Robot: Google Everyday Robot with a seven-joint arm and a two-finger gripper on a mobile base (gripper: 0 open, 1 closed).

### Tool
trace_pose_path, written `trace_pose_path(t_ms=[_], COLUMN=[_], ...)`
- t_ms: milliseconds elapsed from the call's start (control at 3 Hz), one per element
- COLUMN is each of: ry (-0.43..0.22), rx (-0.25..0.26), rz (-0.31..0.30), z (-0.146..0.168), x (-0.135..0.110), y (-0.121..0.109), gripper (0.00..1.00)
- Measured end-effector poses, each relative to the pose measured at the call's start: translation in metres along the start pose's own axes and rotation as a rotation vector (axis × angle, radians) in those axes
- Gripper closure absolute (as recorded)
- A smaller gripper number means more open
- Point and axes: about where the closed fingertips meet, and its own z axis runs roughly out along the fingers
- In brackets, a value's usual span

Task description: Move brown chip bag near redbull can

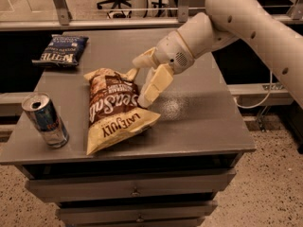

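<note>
Camera view: gripper [140,82] sits over the middle of the surface [199,108], at the upper right edge of the brown chip bag [113,110]. Fingers [154,85] are spread in a V with the bag's top corner between them, one in front and one behind, and they are open rather than clamped on that corner. Bag lies lengthwise, "LATE JULY" end toward the front edge, lower end resting on the surface. Redbull can [45,121] stands upright at the front left corner, near the bag but not touching, with a strip of bare surface between them. Blue Kettle chip bag [60,50] is at the back left, well apart from both. My read: placement is done, only moving the gripper clear remains. Risks: the open fingers are still around one crinkly corner, so the foil could catch and the bag drag or twist. The bag's body is much bigger than the can, so if it swings left on that corner it can clip the can, which is light, tall and right by the edge, so it tips or rolls off. The bag's front end is also close to the front edge, so dragging forward could hang it over. Keep the move low and slow, and draw the open fingers clear of the bag.
</note>
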Motion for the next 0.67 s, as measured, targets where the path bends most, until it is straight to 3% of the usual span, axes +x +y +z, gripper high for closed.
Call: trace_pose_path(t_ms=[333, 667], ry=[-0.033, -0.048], rx=[0.103, 0.174], rz=[0.007, 0.014], z=[-0.054, -0.096], x=[0.003, 0.010], y=[-0.019, -0.033], gripper=[0.00, 0.00])
